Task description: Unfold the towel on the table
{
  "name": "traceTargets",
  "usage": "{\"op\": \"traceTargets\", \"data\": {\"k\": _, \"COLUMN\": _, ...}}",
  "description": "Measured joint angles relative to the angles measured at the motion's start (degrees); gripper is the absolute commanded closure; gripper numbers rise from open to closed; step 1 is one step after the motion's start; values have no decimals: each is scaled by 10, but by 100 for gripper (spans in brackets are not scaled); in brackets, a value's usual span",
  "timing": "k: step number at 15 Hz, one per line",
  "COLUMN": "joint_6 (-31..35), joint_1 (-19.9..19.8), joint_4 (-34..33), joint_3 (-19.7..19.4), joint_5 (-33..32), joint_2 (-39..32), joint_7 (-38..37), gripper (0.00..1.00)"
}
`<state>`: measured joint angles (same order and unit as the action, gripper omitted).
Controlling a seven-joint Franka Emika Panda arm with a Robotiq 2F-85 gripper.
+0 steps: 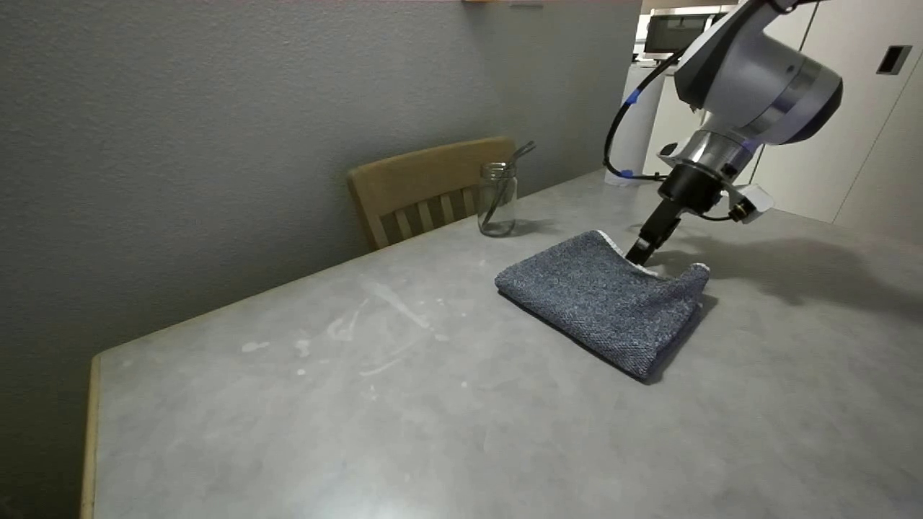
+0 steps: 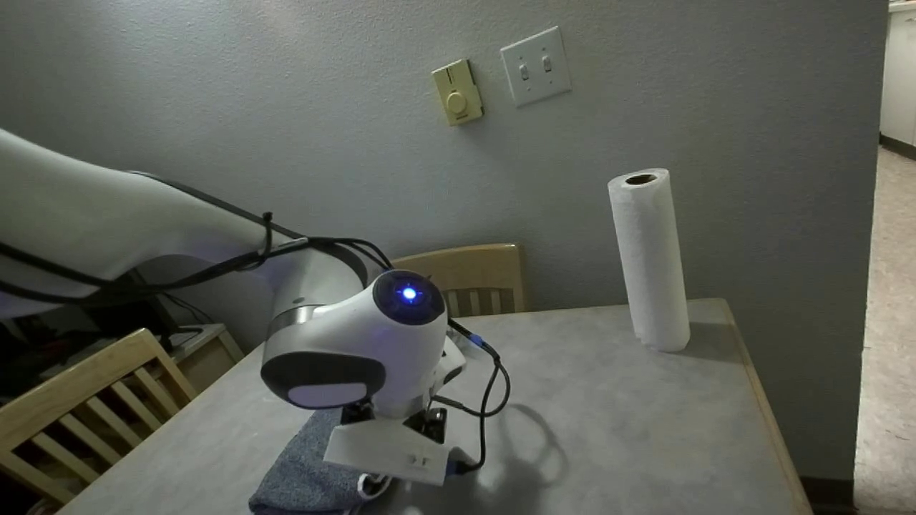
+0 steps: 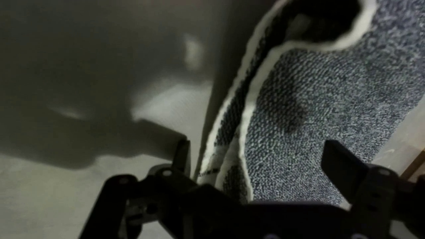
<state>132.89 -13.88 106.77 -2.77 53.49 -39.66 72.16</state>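
One light grey, stone-like table (image 1: 216,432) spreads from the lower left of an exterior view, with a slatted wooden chair (image 1: 425,173) at upper centre, then a clear glass jar (image 1: 499,205). Right of centre on the table lies the folded, fuzzy dark blue-grey towel (image 1: 595,299), white trim along its upper right edge, where a black gripper (image 1: 638,256) points down; in the wrist view its fingers (image 3: 343,164) stand apart, towel edges showing between them.

Grey wall (image 1: 252,130), light switches (image 2: 535,66), wooden chairs (image 2: 479,269)
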Motion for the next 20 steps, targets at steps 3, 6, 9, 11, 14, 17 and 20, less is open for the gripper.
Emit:
{"op": "traceTargets", "data": {"k": 3, "joint_6": -5, "joint_1": -16, "joint_4": 0, "joint_3": 10, "joint_5": 19, "joint_2": -2, "joint_7": -1, "gripper": 0}}
{"op": "traceTargets", "data": {"k": 6, "joint_6": -20, "joint_1": -30, "joint_4": -2, "joint_3": 14, "joint_5": 52, "joint_2": -7, "joint_7": -1, "gripper": 0}}
{"op": "traceTargets", "data": {"k": 9, "joint_6": -53, "joint_1": -46, "joint_4": -12, "joint_3": 14, "joint_5": 80, "joint_2": -17, "joint_7": -1, "gripper": 0}}
{"op": "traceTargets", "data": {"k": 11, "joint_6": -77, "joint_1": -52, "joint_4": -24, "joint_3": 13, "joint_5": 83, "joint_2": -25, "joint_7": -1, "gripper": 0}}
{"op": "traceTargets", "data": {"k": 14, "joint_6": -114, "joint_1": -53, "joint_4": -40, "joint_3": 12, "joint_5": 82, "joint_2": -37, "joint_7": -1, "gripper": 0}}
{"op": "traceTargets", "data": {"k": 17, "joint_6": -152, "joint_1": -51, "joint_4": -60, "joint_3": 12, "joint_5": 81, "joint_2": -53, "joint_7": -1, "gripper": 0}}
{"op": "traceTargets", "data": {"k": 20, "joint_6": -177, "joint_1": -49, "joint_4": -77, "joint_3": 12, "joint_5": 80, "joint_2": -65, "joint_7": -2, "gripper": 0}}
